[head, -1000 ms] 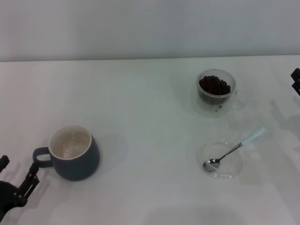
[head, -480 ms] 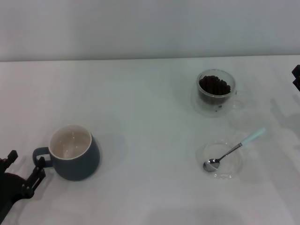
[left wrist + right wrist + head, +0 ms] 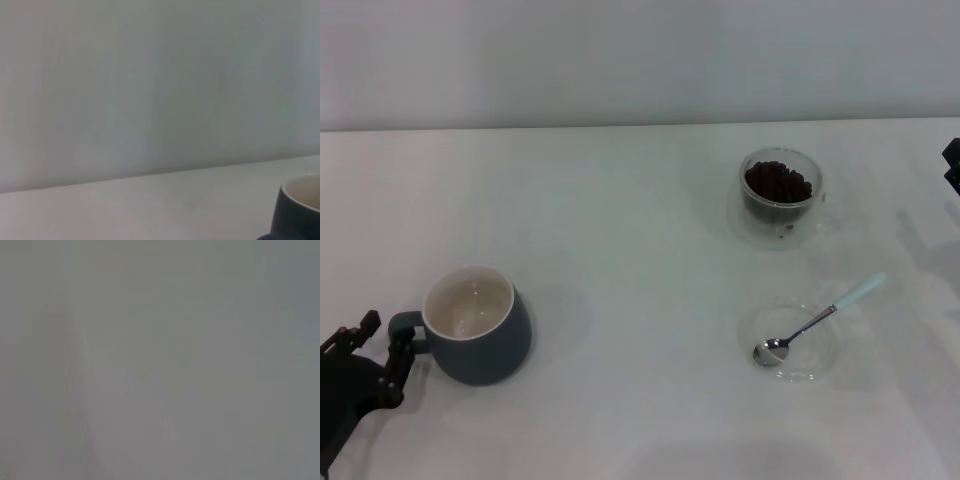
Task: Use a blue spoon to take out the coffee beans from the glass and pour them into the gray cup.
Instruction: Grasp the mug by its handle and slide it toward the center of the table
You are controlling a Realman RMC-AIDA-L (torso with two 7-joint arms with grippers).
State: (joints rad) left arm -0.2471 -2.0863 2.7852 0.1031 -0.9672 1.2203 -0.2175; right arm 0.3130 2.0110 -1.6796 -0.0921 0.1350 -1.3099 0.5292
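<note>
Nearest, the left gripper (image 3: 378, 343) is closing its fingers beside the gray cup's (image 3: 477, 325) handle. Across the table (image 3: 620, 220) the blue spoon (image 3: 817, 319) rests on a clear saucer (image 3: 800, 342). Beyond, the glass (image 3: 780, 197) holds coffee beans (image 3: 779, 182); the right gripper (image 3: 952, 165) sits at the edge, fingers unreadable.
</note>
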